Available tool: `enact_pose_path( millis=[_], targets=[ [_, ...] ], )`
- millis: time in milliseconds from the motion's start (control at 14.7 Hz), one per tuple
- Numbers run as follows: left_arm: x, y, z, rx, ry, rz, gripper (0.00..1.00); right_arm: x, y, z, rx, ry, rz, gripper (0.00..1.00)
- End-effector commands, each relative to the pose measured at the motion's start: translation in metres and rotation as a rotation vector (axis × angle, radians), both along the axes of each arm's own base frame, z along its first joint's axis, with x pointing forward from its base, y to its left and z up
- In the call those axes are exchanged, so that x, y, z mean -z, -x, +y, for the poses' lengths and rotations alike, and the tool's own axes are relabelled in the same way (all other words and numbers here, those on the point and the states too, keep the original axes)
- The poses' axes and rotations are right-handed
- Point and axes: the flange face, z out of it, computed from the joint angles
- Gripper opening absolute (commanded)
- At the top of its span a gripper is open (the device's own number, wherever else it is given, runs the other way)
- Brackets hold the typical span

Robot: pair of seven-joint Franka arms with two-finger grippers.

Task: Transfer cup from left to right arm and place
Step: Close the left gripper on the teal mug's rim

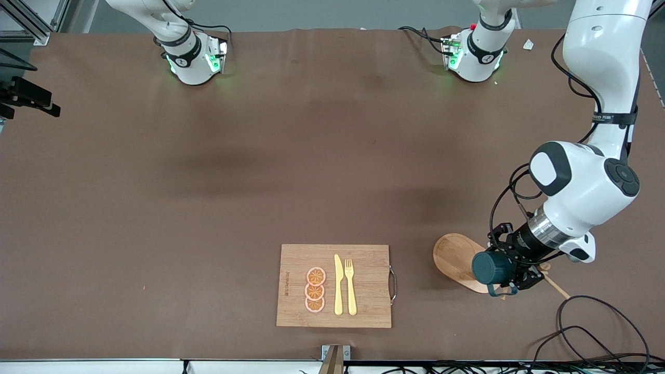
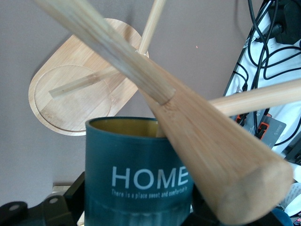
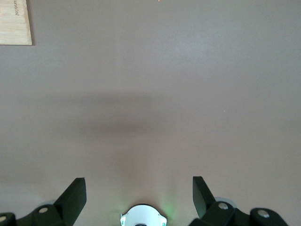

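your left gripper (image 1: 506,275) is clenched on the cup (image 1: 492,267), which sits at the wooden tray (image 1: 451,254) at the left arm's end of the table; whether it is lifted clear i cannot tell. the cup's axis appears tipped toward the cutting board (image 1: 296,275), bottom facing the right arm's end. your right gripper (image 3: 139,190) waits with fingers released over bare table, well apart from the cup, so the left arm must carry it across.
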Motion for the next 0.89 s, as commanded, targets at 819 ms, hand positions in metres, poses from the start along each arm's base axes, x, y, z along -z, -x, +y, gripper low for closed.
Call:
enact_pose_path(
  millis=[819],
  targets=[
    [-0.046, -0.008, -0.03, 0.027, 0.016, -0.08, 0.69, -0.003, 0.006, 0.001, -0.002, -0.008, -0.001, 1.0]
  ],
)
